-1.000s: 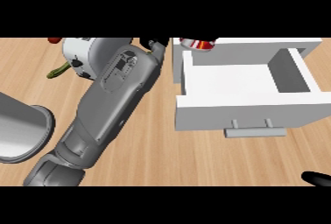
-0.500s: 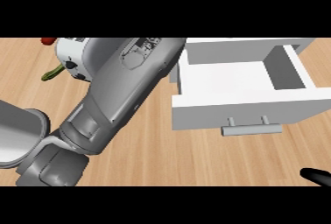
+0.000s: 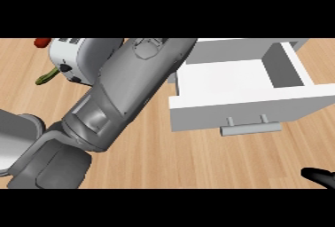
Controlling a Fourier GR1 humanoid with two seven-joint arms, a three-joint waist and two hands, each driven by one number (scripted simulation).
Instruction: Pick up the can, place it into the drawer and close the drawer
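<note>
Gaping boxy white drawer, wood-grain counter

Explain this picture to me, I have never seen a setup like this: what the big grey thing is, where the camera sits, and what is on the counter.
The camera sits at the robot's head and looks steeply down at a wooden counter. The big grey shape is the robot's left forearm, reaching toward the far edge; its hand is out of sight beyond the top of the view, so nothing shows what it holds. At the lower right, a black tip of the right hand shows. A white drawer stands open and looks empty, handle facing the robot. Behind the arm sits a white appliance. No can is visible.
</note>
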